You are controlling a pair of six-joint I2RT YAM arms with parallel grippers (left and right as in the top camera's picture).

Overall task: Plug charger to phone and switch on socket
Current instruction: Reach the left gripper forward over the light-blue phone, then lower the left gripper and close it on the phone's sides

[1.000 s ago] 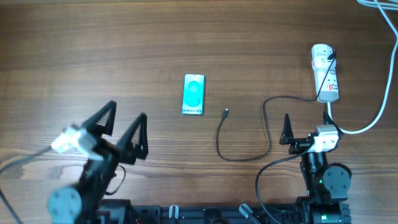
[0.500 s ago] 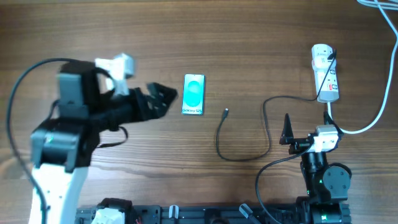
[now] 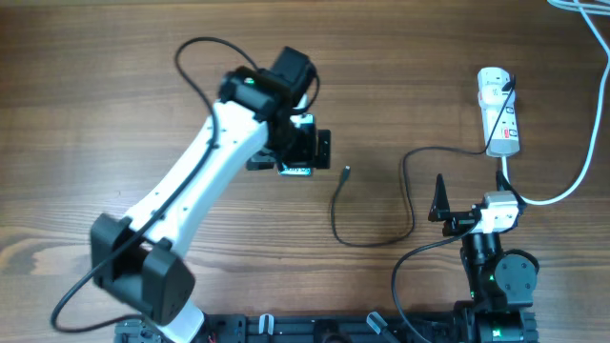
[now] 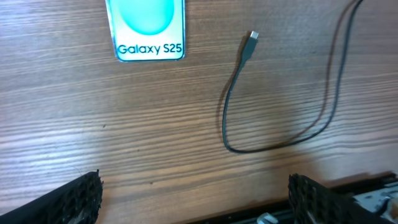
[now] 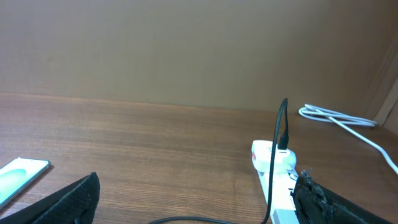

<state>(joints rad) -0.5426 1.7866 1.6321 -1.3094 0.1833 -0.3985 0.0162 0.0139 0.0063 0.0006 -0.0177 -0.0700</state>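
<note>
White arm links [image 3: 191, 181], black joints [image 3: 143, 276] (thin black cables [image 3: 202, 41]).

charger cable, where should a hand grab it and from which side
Take the charger by its dark plug, just behind the metal tip, coming from above and closing across its width. It lies flat on the table with bare wood either side, and the plug is likely the one stiff part; the tip stays free for the phone.
</note>
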